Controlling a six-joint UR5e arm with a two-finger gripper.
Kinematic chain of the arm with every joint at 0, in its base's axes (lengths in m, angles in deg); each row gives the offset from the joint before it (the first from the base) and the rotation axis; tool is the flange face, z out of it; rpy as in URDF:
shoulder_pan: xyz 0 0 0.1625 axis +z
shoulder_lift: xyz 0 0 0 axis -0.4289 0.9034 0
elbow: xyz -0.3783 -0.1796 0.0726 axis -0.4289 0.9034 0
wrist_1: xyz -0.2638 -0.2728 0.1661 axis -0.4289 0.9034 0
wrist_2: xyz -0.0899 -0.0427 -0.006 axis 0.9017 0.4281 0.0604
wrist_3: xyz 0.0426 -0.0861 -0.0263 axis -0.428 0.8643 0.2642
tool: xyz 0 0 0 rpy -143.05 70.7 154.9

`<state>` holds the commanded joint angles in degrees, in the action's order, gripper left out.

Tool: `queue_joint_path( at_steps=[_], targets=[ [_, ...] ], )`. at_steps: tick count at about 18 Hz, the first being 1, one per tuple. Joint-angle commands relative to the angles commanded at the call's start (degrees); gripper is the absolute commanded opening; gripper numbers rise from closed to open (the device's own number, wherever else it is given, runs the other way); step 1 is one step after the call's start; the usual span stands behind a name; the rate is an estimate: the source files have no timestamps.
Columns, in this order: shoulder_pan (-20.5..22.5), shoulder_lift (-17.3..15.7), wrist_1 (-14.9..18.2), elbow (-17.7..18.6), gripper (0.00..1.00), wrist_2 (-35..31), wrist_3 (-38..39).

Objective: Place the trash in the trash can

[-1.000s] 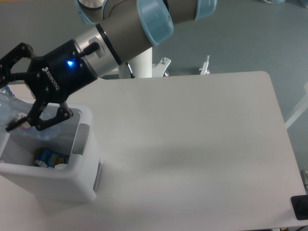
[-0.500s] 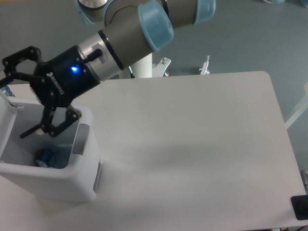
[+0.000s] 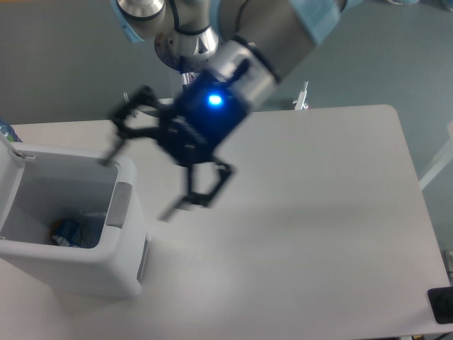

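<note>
Motion blur smears the gripper (image 3: 138, 180), yet we can make out its two black fingers (image 3: 205, 190) spread wide apart with nothing between them. Half a second ago it hung right over the mouth of the trash can (image 3: 85, 265), fingers well above it; now we see it swung away to the right, above the white table (image 3: 304, 212), beside the bin's right wall and clear of the opening. The blue light on the wrist (image 3: 212, 100) has travelled with it, from the left of the picture to near the middle, and the arm (image 3: 272, 35) now points down from the top centre.

We see the can in the same place at the table's left edge, lid (image 3: 10, 150) tipped up at the far left, grey handle patch (image 3: 117, 205) on its right side. Inside at the bottom lies a blue package, as it did before, with something pale and translucent (image 3: 92, 221) just beside it; we cannot tell whether that is the wrapper or part of the bottle. A second ago a crumpled clear mass sat at the fingertips over the bin; no such thing is held now.
</note>
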<state>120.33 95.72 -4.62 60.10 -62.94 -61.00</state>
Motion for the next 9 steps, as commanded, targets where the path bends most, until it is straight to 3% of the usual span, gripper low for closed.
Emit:
queue_joint_path(
  at_steps=[2,5,7,9],
  targets=[
    [0.70,0.09,0.35,0.17,1.00,-6.34,-2.72],
    [1.58,-1.40,0.96,4.38,1.00,-15.74,-10.08],
    [1.15,-2.98,1.93,7.63,1.00,-29.24,-14.67],
    [-0.08,-2.64,2.28,7.82,1.00,-35.71,-14.86]
  ],
)
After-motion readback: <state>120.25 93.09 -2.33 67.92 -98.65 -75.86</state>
